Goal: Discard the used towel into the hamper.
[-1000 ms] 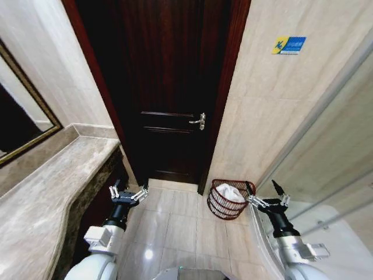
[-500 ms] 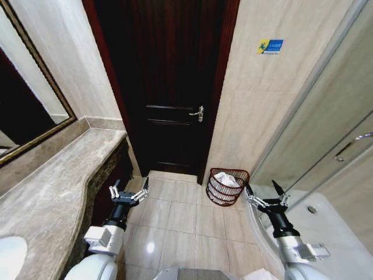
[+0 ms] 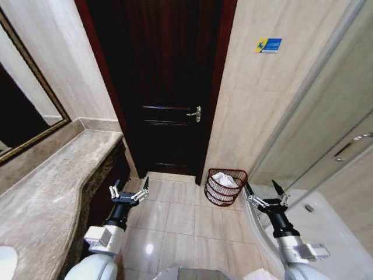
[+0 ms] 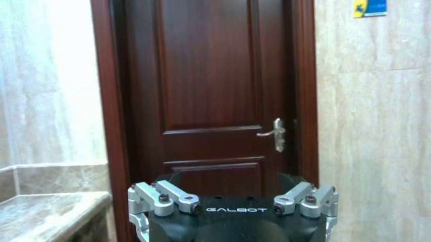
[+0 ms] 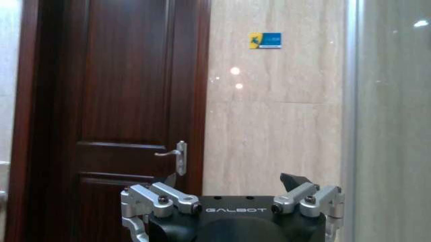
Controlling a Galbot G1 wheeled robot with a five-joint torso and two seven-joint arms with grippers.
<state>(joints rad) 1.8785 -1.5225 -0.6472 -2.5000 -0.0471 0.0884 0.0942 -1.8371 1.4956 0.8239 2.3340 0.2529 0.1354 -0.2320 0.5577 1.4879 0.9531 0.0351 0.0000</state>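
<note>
since both sets of fingers stand spread apart with nothing between them, neither gripper carries the towel: the left gripper [image 3: 129, 193] hangs over the floor tiles [image 3: 175, 216] beside the counter [image 3: 52, 192], and the right gripper [image 3: 266, 196] hangs by the glass partition [image 3: 326, 146], a little to the side of the hamper [image 3: 224, 187]. in each wrist view the 2 jaws show parted at the frame's lower edge, empty, aimed at the door [image 3: 166, 87].

the hamper sits on the floor against the tiled wall [image 3: 262, 105], just to the right of the door frame, and a white towel [image 3: 224, 179] lies bunched inside it, below the rim. even so, the task looks not yet done (another white cloth lies on the floor at the lower edge of the head view and no gripper touches it); whether this is the used towel the task means cannot be told for certain, but it seems likely. what is left, then, seems to be picking it up and putting it in the hamper.

both arms reach forward and low from the torso, roughly level with each other and well apart, wrists straight, grippers pointing ahead toward the door and wall. the right gripper is near the hamper but clear of it; the left is well apart from it.
</note>
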